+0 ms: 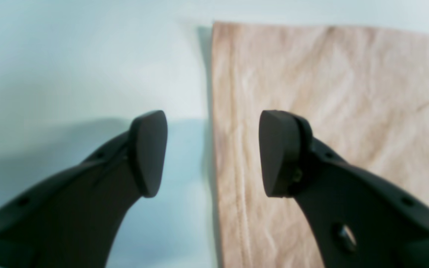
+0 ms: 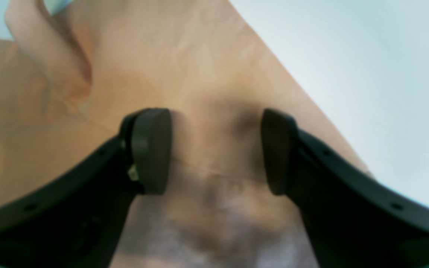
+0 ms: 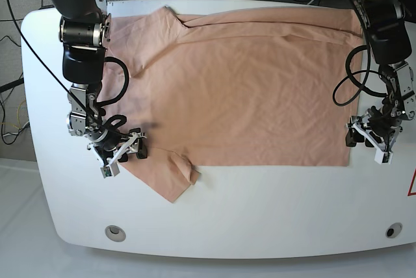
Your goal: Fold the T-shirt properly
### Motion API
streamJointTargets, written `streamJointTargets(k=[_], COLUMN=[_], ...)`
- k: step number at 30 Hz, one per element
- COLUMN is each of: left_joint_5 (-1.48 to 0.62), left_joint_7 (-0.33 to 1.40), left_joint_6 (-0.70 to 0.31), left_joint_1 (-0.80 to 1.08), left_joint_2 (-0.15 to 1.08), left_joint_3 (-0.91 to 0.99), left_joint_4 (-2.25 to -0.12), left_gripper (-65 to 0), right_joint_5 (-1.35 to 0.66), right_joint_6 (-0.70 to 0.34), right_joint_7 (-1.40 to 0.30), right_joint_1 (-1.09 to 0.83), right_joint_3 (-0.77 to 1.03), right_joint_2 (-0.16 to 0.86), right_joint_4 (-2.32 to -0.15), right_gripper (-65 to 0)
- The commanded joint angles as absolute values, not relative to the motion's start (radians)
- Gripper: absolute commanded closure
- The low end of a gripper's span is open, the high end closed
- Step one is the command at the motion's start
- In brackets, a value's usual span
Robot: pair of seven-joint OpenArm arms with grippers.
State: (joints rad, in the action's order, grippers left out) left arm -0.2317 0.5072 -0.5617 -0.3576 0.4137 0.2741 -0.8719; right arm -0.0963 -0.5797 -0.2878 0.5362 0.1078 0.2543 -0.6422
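A white, rounded table (image 3: 260, 206) fills the base view, with grey floor and cables beyond its far edge. Spread flat across its far half lies the large peach-pink cotton T-shirt (image 3: 247, 89), lightly wrinkled, its body running lengthwise across the table and one short sleeve (image 3: 166, 177) jutting toward the near edge. At the shirt's straight hemmed edge (image 1: 233, 149) hovers the left gripper (image 1: 213, 153), black jaws spread wide and empty: one pad (image 1: 148, 152) is over bare table, the other over the cloth, the hem line between them. At the sleeve end, the right gripper (image 2: 216, 150) sits low over the fabric near the shoulder seam, jaws also spread apart with peach cloth showing between them; whether its pads (image 2: 151, 150) touch the cloth cannot be told.
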Motion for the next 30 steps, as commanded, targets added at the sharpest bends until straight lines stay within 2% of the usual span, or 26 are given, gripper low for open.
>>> streamJointTargets(k=[1, 20, 30], left_joint_5=[-0.244, -0.242, -0.245], left_joint_7=[0.484, 0.489, 0.478], left_joint_6=[-0.566, -0.565, -0.558], left_joint_1=[-0.383, -0.387, -0.386], left_joint_2=[0.437, 0.442, 0.444], left_joint_3=[0.278, 0.28, 0.28], left_joint_4=[-0.89, -0.9, -0.892], left_gripper=[-36.1, -36.1, -36.0], right_joint_5=[-0.088, -0.075, -0.081], right_joint_6=[-0.579, -0.523, -0.519], right_joint_7=[-0.301, -0.259, -0.273], right_joint_1=[0.559, 0.639, 0.618], right_joint_3=[0.107, 0.117, 0.111], right_joint_2=[0.259, 0.258, 0.263], right_joint_4=[-0.646, -0.518, -0.541], right_gripper=[-36.7, -37.1, -37.0])
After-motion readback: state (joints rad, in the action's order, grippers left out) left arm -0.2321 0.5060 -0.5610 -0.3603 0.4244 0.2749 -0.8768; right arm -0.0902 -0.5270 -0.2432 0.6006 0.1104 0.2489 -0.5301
